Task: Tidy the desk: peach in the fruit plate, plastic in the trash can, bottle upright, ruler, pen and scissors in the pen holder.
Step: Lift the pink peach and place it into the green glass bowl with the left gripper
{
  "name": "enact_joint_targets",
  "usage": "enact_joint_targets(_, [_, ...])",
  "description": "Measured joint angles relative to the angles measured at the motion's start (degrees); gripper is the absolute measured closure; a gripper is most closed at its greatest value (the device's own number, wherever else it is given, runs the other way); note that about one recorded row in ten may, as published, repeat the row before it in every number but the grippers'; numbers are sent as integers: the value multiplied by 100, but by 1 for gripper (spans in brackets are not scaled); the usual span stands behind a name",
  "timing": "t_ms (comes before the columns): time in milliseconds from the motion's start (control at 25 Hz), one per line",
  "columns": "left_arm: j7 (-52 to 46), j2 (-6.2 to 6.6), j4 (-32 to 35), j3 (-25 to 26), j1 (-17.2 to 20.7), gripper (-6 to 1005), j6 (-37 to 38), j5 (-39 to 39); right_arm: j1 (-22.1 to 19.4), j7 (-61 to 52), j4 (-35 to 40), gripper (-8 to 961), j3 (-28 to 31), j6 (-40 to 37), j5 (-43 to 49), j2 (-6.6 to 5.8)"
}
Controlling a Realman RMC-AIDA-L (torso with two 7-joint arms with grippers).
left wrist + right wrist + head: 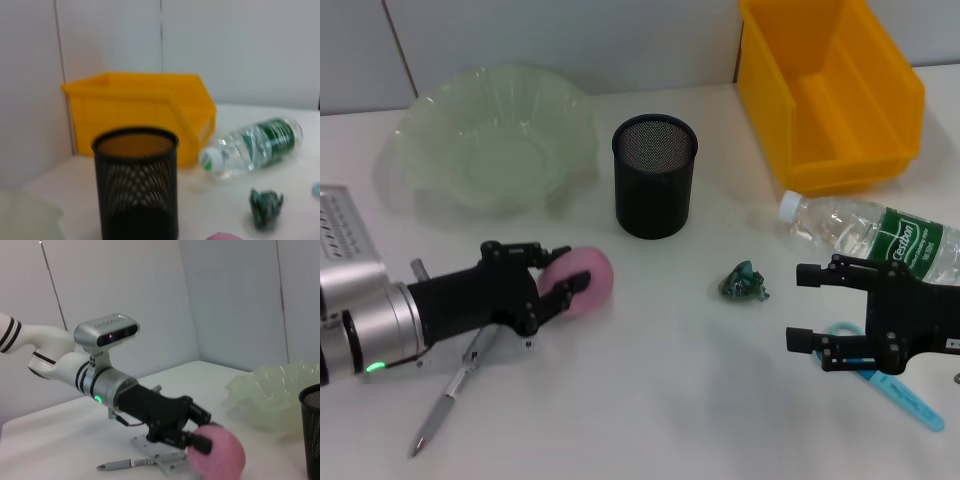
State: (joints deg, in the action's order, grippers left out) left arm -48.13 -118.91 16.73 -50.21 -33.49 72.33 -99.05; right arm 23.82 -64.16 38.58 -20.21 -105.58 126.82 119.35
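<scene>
My left gripper is shut on the pink peach, low over the table; the right wrist view shows its fingers clasping the peach. The pale green fruit plate stands behind it. The black mesh pen holder is at the centre. The crumpled green plastic lies near the bottle, which lies on its side. A silver pen and a clear ruler lie under the left arm. My right gripper is open and empty above the light blue scissors.
A yellow bin stands at the back right, behind the bottle. In the left wrist view the pen holder stands in front of the bin, with the bottle and plastic beside it.
</scene>
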Motion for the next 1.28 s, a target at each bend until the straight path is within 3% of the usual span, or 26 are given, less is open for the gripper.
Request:
enact_joint_targets(520, [101,15,847,3,-36,659,44,1157,29,0,0,130,0,-113,0,0])
enact_joint_targets(720, [527,-7,875,-20,-162,659,-394,1593,41,1,0,130,0,-130,0,0])
enact_joint_targets(760, [779,-17,802,-45,-261,659,-769,1805,40,4,0,130,0,-132,-1,0])
enact_joint_targets(1040, [895,-19,684,-50,-537,609,-1819,1870,40,4,0,130,-1,-138,-10,0])
enact_joint_targets(1280, [871,-19,616,-50,-624,566,-2184,1881,43,4,0,129,-1,-145,-15,0])
